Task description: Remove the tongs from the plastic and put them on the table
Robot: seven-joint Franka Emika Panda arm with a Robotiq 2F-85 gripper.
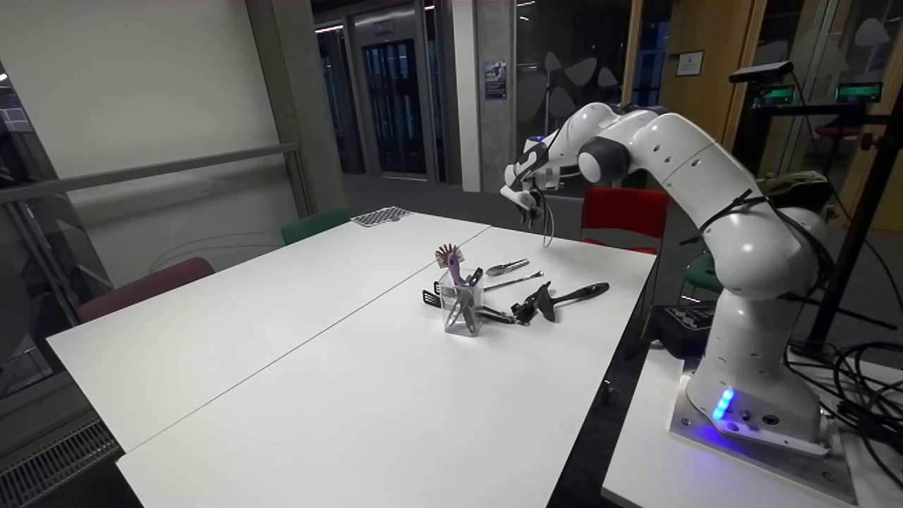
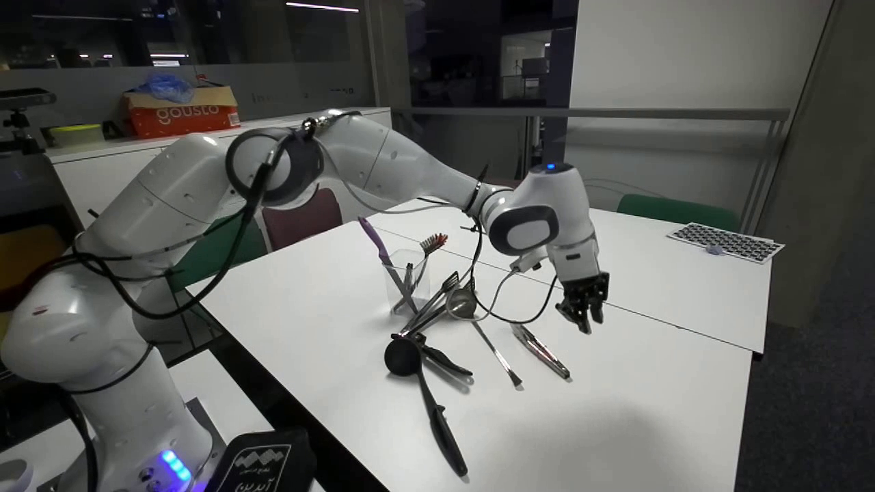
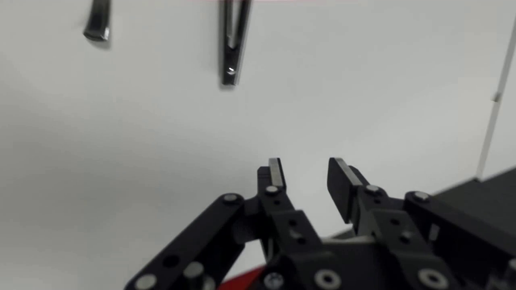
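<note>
The metal tongs (image 1: 507,267) lie flat on the white table (image 1: 317,409), outside the plastic holder. They also show in an exterior view (image 2: 541,351), and their joined end shows at the top of the wrist view (image 3: 230,66). The clear plastic holder (image 1: 447,326) stands upright with utensils in it, also in an exterior view (image 2: 394,294); it is out of the wrist view. My gripper (image 3: 305,171) is open and empty above the table, apart from the tongs and past their joined end. It shows in both exterior views (image 1: 529,215) (image 2: 591,321).
A thin metal utensil (image 2: 497,354) lies beside the tongs. A black long-handled utensil (image 2: 437,424) and several dark utensils lie near the holder. A purple-handled brush (image 1: 453,267) sticks up from it. A checkered board (image 2: 726,242) lies at a far corner. A red chair (image 1: 624,212) stands by the table edge.
</note>
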